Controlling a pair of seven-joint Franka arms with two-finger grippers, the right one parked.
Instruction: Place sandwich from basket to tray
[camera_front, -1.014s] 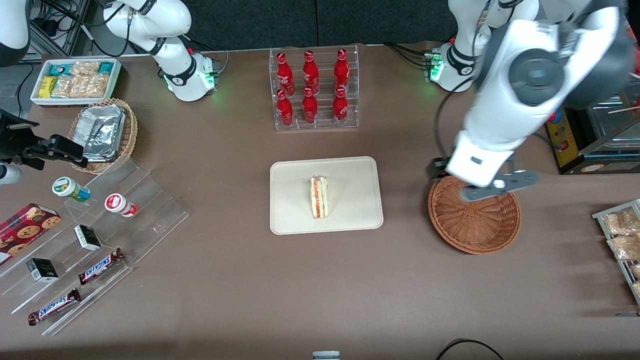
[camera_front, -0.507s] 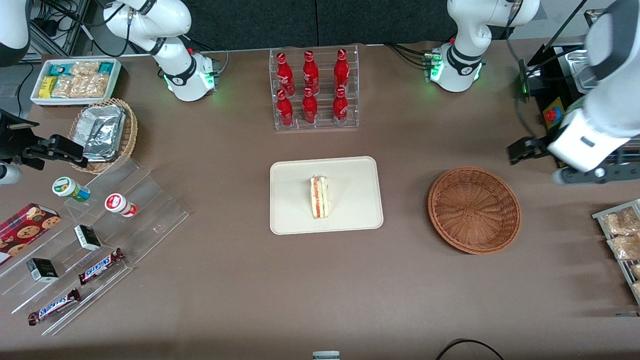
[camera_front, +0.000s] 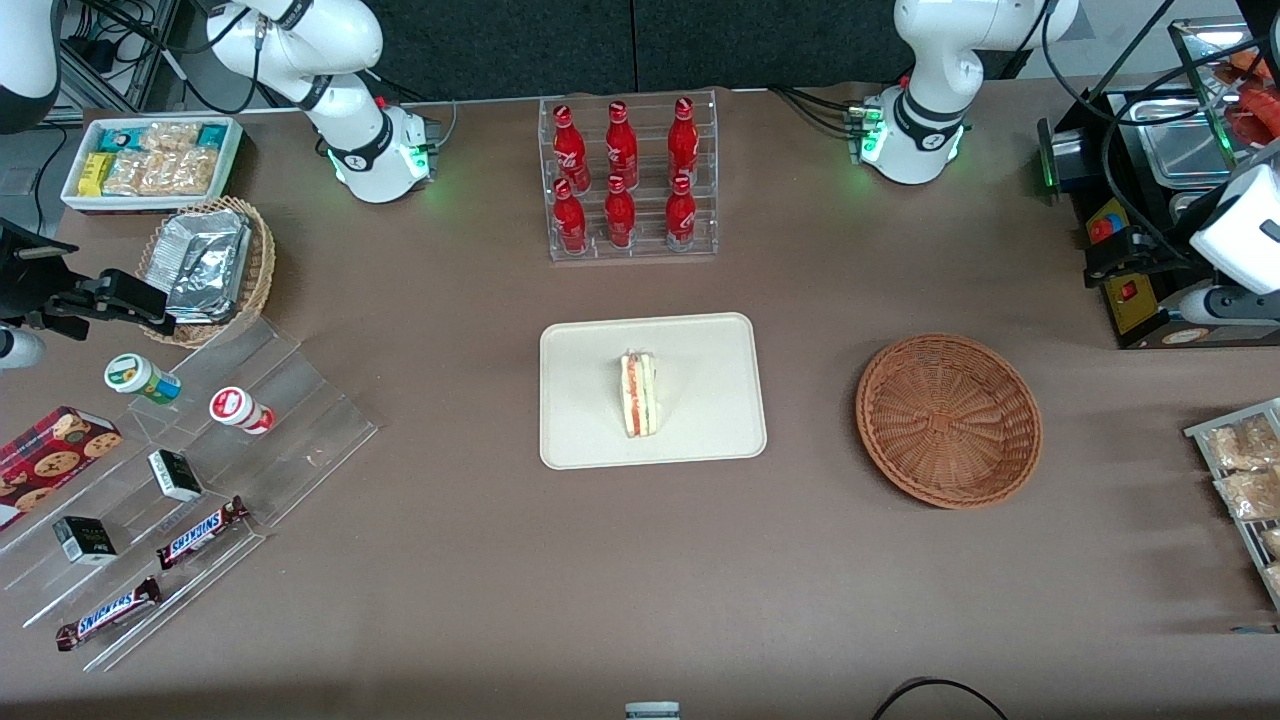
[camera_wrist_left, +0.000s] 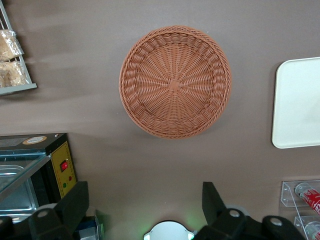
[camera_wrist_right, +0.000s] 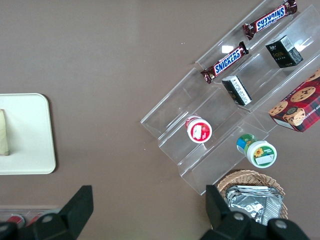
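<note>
I read the carry as finished. The sandwich (camera_front: 638, 393) sits on the tray (camera_front: 700, 350), a little toward 9 o'clock from the tray's centre. It rests on one edge with the red and green filling edge turned up to the front camera. Nothing touches it, and it is clear of the rim on every side. The basket (camera_front: 948, 420) lies on the surface (camera_front: 480, 560) at 3 o'clock from the tray, well apart from it, and the front and left wrist views show only bare weave inside.

The end effector (camera_wrist_left: 145, 210) hangs high toward the working arm's end of the surface, at roughly 2 o'clock from the basket in the front view. It is above the edge of the black toaster oven with the yellow panel (camera_front: 1130, 290). Its two fingers stand wide apart with nothing between them, and the wrist camera looks down past them onto the basket.

So I judge the step in hand to be the retreat after the release, with little left to do. The next move only needs the arm brought to a rest pose. I would keep it high and steer it away from the toaster oven and its cables, since that is the closest thing it could snag. There is no reason to go back over the tray. The rack of red bottles (camera_front: 628, 178) at 12 o'clock from the tray is well out of the arm's way.
</note>
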